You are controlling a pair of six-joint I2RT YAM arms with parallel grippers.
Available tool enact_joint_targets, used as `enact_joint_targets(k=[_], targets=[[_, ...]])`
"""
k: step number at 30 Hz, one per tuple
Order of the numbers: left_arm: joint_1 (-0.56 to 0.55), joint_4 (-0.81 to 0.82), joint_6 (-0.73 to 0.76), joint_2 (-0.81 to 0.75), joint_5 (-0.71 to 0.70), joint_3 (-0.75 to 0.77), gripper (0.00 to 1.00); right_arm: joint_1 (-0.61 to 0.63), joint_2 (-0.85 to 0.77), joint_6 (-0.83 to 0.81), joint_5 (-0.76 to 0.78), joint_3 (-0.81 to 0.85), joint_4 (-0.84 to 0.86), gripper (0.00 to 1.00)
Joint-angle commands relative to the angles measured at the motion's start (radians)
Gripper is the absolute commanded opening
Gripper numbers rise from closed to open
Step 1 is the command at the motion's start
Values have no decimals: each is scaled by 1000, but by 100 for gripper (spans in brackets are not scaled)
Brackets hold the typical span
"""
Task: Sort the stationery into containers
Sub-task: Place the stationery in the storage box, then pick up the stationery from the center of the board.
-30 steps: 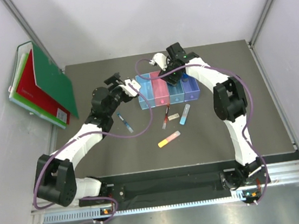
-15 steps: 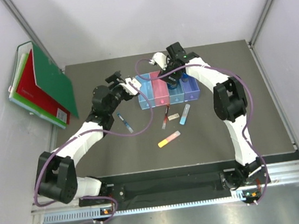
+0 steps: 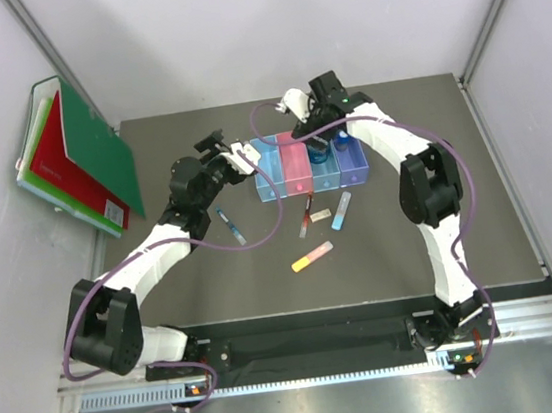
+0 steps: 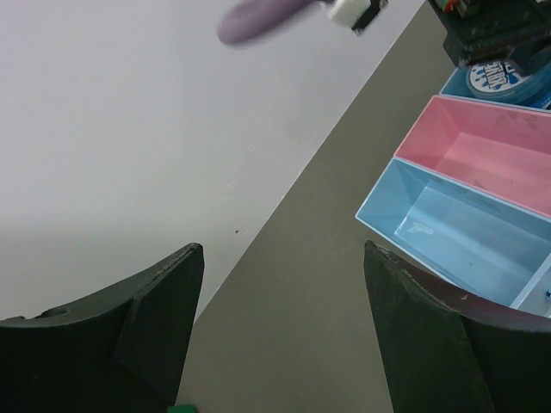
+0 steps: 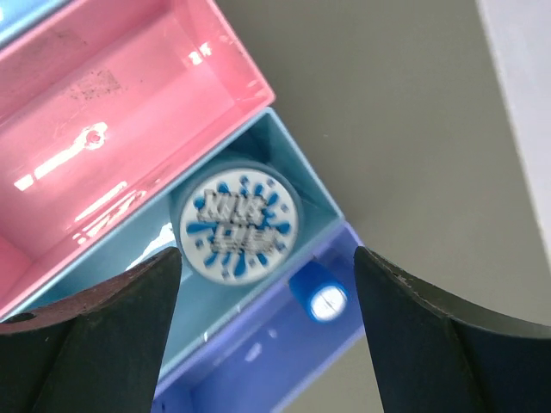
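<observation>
Reaches with the right tool (image 3: 316,141) over the far end of the row of four joined bins (image 3: 297,169); holds its fingers spread wide, released, gripping nothing. Sees from the right wrist the round blue tin (image 5: 235,219) lying flat, lid up, at the far end of the blue bin (image 5: 207,292), framed by the two fingers yet clear of both; sees next to it the grey-capped blue bottle (image 5: 317,295) at the same end of the violet-blue bin (image 5: 258,353); places the pink bin (image 5: 112,146) on the tin's other side, then the light-blue bin (image 4: 465,241) at the row's left end.

Hangs the left tool (image 3: 240,156) just left of the light-blue bin, above the tabletop (image 3: 431,238); fingers apart, released, nothing between them.

Counts five items loose on the tabletop in front of the bins: blue pen (image 3: 231,226) off to the left, near the left arm; red-black pen (image 3: 305,216) slanted just before the pink bin; beige eraser (image 3: 321,213) just beside that pen; light-blue stick (image 3: 341,212) just right of the eraser; yellow-pink stick (image 3: 311,256) nearer the arm bases, apart from the rest.

Notes green and red folders (image 3: 89,159) leaning at the left wall, on the tabletop's left edge.
</observation>
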Motion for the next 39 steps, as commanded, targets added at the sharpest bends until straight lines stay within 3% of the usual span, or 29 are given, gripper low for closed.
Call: enact_joint_targets(k=[1,6,12,15,19,23,26,39], targets=[[4,50,-17,-23,16,18,80,-5,-184,-14,-13,-9,-5,81],[4,35,-15,-49,26,8,80,-5,-310,-66,-137,-104,-164,77],[4,10,2,-83,39,-8,80,6,-449,-193,-282,-330,-344,60],[4,13,5,-97,31,-15,80,20,-496,-221,-302,-445,-338,52],[3,70,-29,-103,-90,-20,80,64,-505,-235,-299,-552,-293,48],[4,85,-21,-115,-190,-9,91,133,-477,-243,-294,-568,-255,49],[7,50,0,-150,-187,-29,97,156,-430,-232,-292,-557,-227,50],[7,-21,31,-258,-170,-100,99,161,-227,-229,-276,-448,-189,50]])
